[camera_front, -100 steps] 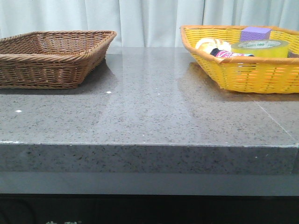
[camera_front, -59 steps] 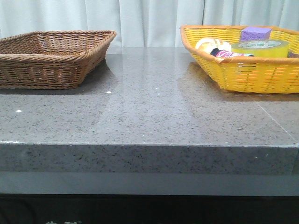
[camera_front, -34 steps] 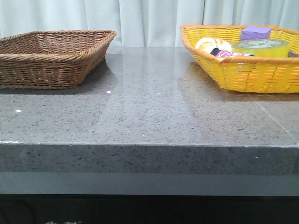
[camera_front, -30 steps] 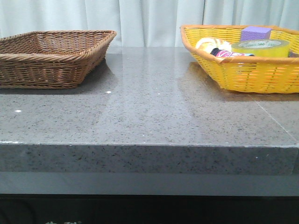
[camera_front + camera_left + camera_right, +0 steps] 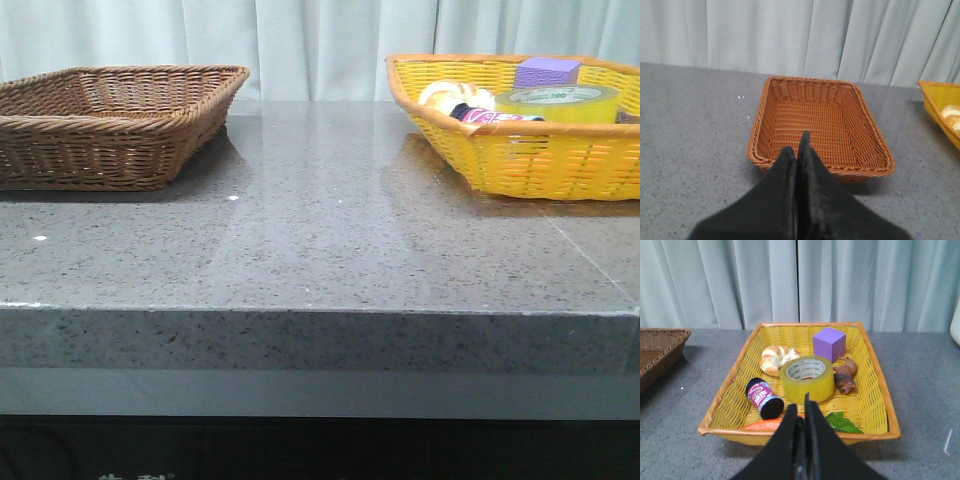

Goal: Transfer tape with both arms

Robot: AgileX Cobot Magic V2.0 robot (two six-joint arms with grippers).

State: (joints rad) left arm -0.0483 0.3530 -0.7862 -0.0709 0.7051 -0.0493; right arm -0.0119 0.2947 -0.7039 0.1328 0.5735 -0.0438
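The tape (image 5: 807, 378) lay flat in the middle of the yellow basket (image 5: 873, 385), its core opening facing up, so its axis stood upright. A purple cube (image 5: 829, 344) sat just behind it, a croissant (image 5: 778, 358) and a brown figure (image 5: 845, 375) to either side, and a small black-capped can (image 5: 763, 398) lay tilted nearby. The basket rested on the grey surface (image 5: 320, 240), well apart from the brown basket (image 5: 815, 125). The left pincer (image 5: 797, 156) had its fingers pressed together, holding nothing. The right pincer (image 5: 800, 412) was likewise pressed together, short of the yellow basket's near rim.
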